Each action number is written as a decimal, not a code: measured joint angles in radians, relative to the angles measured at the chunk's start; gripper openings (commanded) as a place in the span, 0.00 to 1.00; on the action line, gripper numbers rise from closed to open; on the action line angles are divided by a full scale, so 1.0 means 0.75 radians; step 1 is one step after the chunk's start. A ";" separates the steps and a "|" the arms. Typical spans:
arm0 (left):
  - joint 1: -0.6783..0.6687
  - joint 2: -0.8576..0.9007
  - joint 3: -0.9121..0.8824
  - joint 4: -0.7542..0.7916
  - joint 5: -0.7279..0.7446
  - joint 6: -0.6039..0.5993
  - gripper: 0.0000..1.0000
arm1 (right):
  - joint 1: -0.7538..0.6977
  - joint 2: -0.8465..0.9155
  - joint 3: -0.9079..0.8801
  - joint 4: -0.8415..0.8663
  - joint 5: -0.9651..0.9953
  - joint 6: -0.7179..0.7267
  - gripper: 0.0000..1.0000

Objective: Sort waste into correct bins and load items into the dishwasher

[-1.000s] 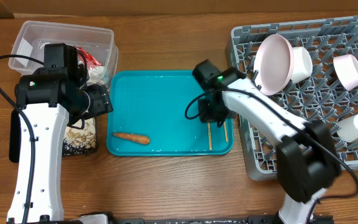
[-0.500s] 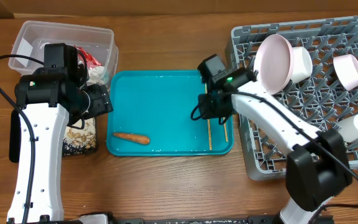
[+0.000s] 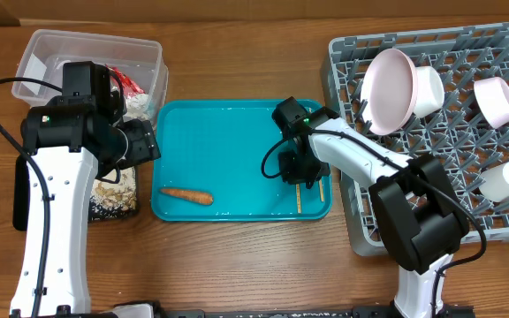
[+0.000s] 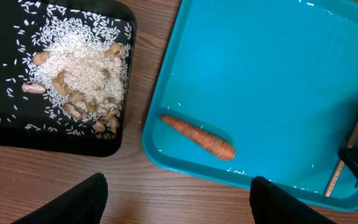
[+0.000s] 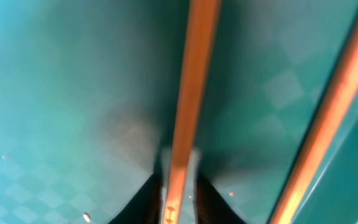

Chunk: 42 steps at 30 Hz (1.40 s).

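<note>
Because the pair of thin wooden chopsticks (image 3: 298, 196) is light, stiff and narrow, it lies flat on the floor of the large teal plastic serving tray (image 3: 228, 150) and offers little height to grip. The two sticks rest side by side, slightly apart, near the tray's right wall. Expect a smooth stick to roll or slide on the smooth tray floor. A pinch across its width near mid-length should limit swing on lifting, whereas an end grip is likely to let it pivot.

The right tool (image 5: 178, 202) is down at the tray floor over the inner stick, with its jaws narrow and close on either side of it. Whether the pads actually clamp the stick cannot be told. The second stick lies just to the right, beside the raised wall, so sideways room there is small. Open room lies to the left, over bare tray floor.

The large square grey plastic dish rack (image 3: 493, 231) stands just beside the tray's right edge. Lift first so the stick clears the rack's wall and upright pegs.

The left tool (image 4: 178, 208) hangs wide and empty above the bench at the tray's left edge, near the small orange carrot (image 4: 197, 138).
</note>
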 measured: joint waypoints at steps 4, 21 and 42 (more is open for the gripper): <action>0.000 0.000 0.000 0.000 0.000 0.000 0.76 | -0.001 0.001 0.000 -0.009 -0.001 -0.006 0.04; 0.000 0.000 0.000 -0.002 0.000 0.000 0.76 | -0.087 -0.413 0.076 -0.142 0.165 -0.152 0.04; 0.000 0.000 0.000 -0.001 0.000 -0.001 0.76 | -0.359 -0.498 -0.177 -0.216 0.248 -0.250 0.06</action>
